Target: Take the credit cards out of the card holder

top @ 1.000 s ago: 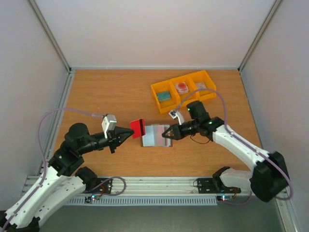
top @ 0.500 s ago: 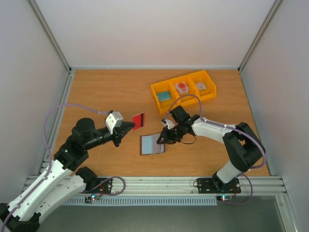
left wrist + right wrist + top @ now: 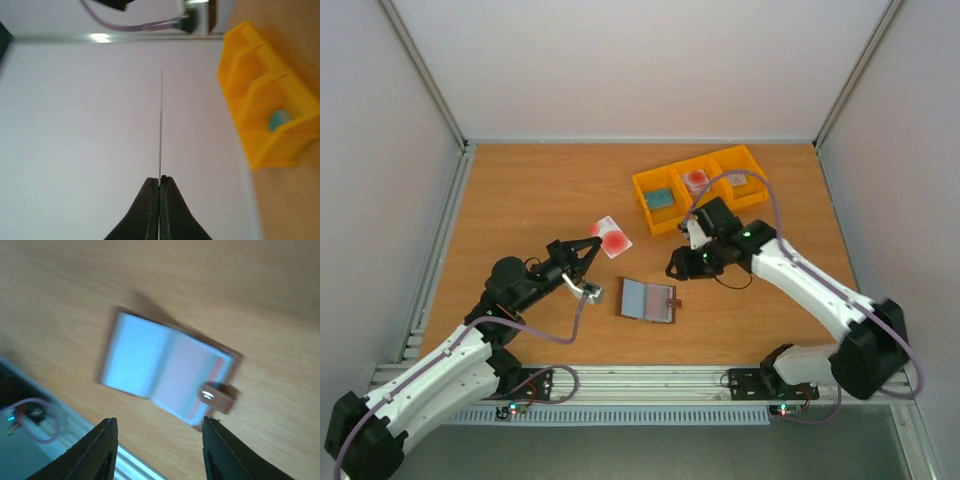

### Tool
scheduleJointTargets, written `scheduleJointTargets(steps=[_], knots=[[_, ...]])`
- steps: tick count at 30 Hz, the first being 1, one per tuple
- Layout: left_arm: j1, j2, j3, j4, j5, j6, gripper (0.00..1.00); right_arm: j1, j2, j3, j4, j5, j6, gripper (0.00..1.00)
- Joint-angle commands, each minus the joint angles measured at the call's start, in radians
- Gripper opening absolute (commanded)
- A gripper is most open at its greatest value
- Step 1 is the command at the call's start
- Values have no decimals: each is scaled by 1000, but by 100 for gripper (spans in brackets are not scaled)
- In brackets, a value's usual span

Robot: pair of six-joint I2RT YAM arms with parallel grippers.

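Fingers of the left gripper [image 3: 159,178] are pressing fully together on a credit card [image 3: 611,237]. In the left wrist view the card is showing edge-on as a thin line rising from the tips. From above its pale face with the red spot is showing, and it is hanging over the table [image 3: 520,200] at about 10 o'clock from the card holder [image 3: 649,299].

The card holder is lying open and flat on the table, well apart from the left fingertips and at about 4 o'clock from them. Its long axis is running roughly from 9 to 3 o'clock, with the snap tab [image 3: 677,302] sticking out at the 3 o'clock end. In the right wrist view a reddish patch [image 3: 192,372] is showing in the half nearer the tab. It is probably another card waiting in its pocket, though the blur is making that hard to confirm.

Further right, the right gripper [image 3: 158,420] is hovering above the holder at about 1 o'clock from it. Its fingers are standing apart and gripping nothing, and the holder is lying beyond the tips. This arm is clearly the nearer one, and its free fingers are facing the tab end, so any next pull is likely falling to it. Behind, at 12 o'clock, the yellow bin [image 3: 700,185] is sitting untouched.
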Motion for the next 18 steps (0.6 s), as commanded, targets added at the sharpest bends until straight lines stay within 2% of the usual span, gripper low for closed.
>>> scheduleJointTargets(steps=[1, 2, 5, 9, 11, 14, 16, 17, 18], knots=[[-3, -5, 21, 249, 128, 398, 0, 56, -179, 119, -40, -85, -152, 48], [-4, -7, 17, 249, 140, 427, 0, 79, -209, 117, 36, -216, -154, 51], [-6, -6, 2, 261, 177, 486, 0, 116, -251, 83, 299, -378, -42, 57], [-12, -7, 8, 253, 182, 494, 0, 118, -250, 70, 525, -357, 122, 63], [-16, -9, 13, 251, 182, 490, 0, 128, -226, 79, 555, -307, 147, 63], [-27, -8, 12, 254, 188, 489, 0, 164, -166, 136, 451, -198, 72, 67], [-34, -10, 9, 253, 187, 488, 0, 167, -140, 150, 464, -237, 61, 68], [-37, -10, 9, 250, 185, 486, 0, 169, -130, 150, 489, -272, 65, 65], [-41, -9, 10, 248, 182, 485, 0, 170, -119, 154, 507, -315, 67, 58]])
